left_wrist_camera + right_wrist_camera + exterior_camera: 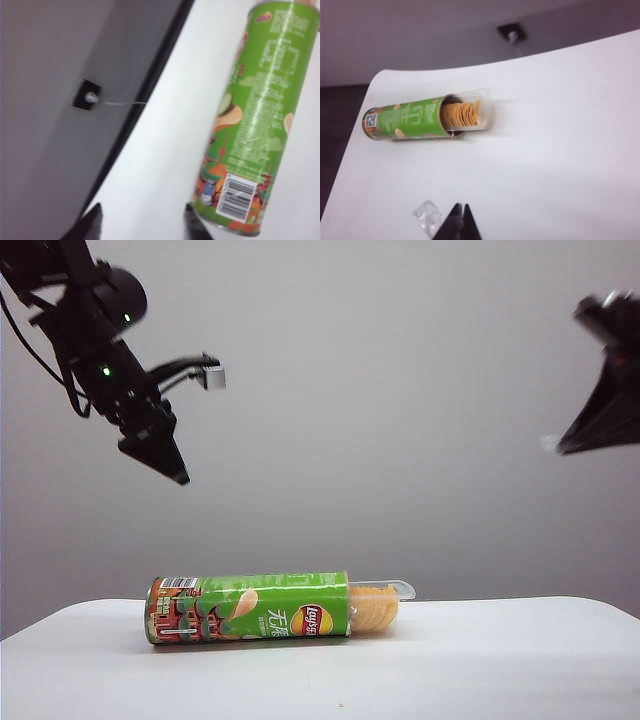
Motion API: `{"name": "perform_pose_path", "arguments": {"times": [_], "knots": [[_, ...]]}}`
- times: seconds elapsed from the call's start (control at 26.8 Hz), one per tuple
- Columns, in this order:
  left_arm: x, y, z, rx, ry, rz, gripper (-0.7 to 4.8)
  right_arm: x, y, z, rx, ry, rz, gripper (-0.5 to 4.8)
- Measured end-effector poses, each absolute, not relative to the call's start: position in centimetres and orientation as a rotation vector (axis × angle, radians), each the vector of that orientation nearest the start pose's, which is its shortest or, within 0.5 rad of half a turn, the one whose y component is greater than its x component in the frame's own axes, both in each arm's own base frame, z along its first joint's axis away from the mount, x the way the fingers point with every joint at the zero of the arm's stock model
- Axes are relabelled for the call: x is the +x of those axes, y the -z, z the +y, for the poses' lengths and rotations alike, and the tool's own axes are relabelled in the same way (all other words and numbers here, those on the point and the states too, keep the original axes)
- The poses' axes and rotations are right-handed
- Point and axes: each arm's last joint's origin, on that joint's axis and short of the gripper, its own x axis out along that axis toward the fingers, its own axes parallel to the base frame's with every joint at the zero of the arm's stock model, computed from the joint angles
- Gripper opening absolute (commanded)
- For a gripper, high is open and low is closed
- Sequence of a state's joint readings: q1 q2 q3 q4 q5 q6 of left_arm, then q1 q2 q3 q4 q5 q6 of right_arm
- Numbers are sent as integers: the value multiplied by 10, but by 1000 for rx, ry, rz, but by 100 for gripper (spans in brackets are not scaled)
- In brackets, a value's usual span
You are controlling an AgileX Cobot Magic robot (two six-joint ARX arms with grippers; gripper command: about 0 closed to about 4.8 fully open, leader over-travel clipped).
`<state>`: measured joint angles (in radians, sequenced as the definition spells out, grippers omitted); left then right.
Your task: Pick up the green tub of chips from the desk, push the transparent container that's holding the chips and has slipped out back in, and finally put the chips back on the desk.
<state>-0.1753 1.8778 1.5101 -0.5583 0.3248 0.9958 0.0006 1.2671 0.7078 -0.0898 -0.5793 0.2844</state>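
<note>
One long green cylindrical chips can (250, 608) lies on its side on the matte white desk (480, 660), one clear plastic tray (482, 110) of thin, curved orange crisps (461, 114) jutting out. We count two black grippers aloft: left gripper (142, 222) spread, empty; right gripper (462, 214) pressed together, a crinkly clear scrap (426, 216), perhaps plastic, beside it.
</note>
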Motion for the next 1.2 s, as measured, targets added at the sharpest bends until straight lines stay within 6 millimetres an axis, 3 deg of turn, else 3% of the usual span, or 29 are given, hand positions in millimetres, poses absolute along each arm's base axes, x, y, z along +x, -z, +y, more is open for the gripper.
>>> {"name": "perform_pose_path", "arguments": {"times": [0.22,0.3,0.45,0.71,0.86,1.05,1.12,1.2], "knots": [[409,-225,-84,795,965,690,462,305,-201,17,490,-527,770,-5],[407,-217,-89,795,997,733,479,319,-197,18,497,-568,782,-5],[402,-204,-101,829,1019,830,479,332,-194,19,511,-606,795,-5],[405,-184,-112,874,1034,865,479,334,-190,19,522,-631,805,-5],[411,-152,-118,871,1065,921,479,334,-191,20,536,-672,807,-5],[419,-127,-120,885,1048,929,475,333,-190,20,538,-673,811,-5],[419,-126,-120,885,1048,930,451,333,-190,20,536,-674,812,-5],[419,-126,-120,887,1049,930,349,333,-189,20,530,-675,815,-5]]}}
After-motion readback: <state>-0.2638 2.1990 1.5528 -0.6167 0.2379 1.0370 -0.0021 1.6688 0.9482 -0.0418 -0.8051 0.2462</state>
